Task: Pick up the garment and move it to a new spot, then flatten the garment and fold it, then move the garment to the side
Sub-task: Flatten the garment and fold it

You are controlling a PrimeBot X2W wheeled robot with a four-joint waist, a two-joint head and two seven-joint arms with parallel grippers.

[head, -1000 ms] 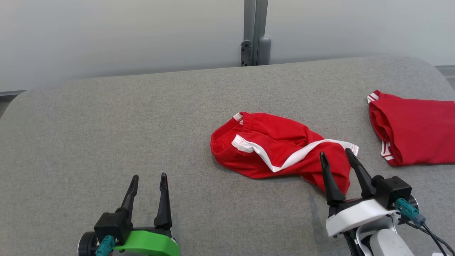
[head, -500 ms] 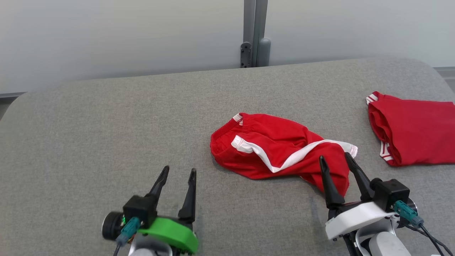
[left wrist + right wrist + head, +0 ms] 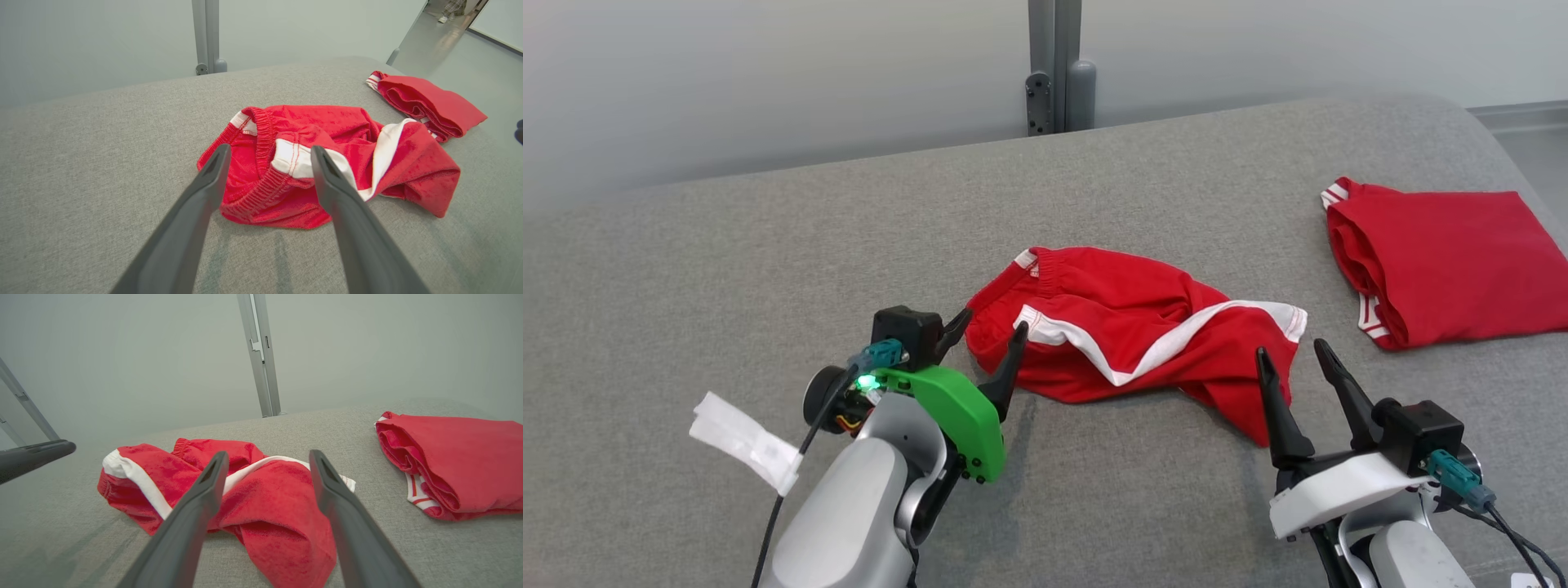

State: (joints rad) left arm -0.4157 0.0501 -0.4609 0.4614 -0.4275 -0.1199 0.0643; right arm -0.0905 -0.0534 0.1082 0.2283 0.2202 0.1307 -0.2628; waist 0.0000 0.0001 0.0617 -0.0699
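Here the crumpled red sports shorts with white side stripes [image 3: 1135,335] lie in a loose heap near the middle of the grey fabric-covered table [image 3: 727,245], well apart from a second, folded red garment [image 3: 1437,261] toward the table's right side. The left gripper with the green mount [image 3: 992,321] sits at the heap's left end. Its two dark fingers are spread wide on either side of the gathered elastic waistband [image 3: 263,134]; whether a fingertip touches cloth I cannot tell. The right gripper with the white mount [image 3: 1290,349] is also wide apart and empty. Its fingers aim at the drooping leg end [image 3: 282,535] on the heap's right, near it but seemingly not touching.

The step in hand looks like the first pick-up, with nothing gripped yet. To do it well, I judge the left fingers should straddle the thick waistband ridge rather than a thin single layer. They should go low enough that the lower fingertip slides under the fold before closing. The right gripper should take the hem at its outer corner, so both ends lift together and the cloth hangs open rather than bunching. Closing on several layers would likely lock in the twist seen at the white stripe, and a shallow pinch may slip off slick fabric. The lift should pass clear of the folded garment.
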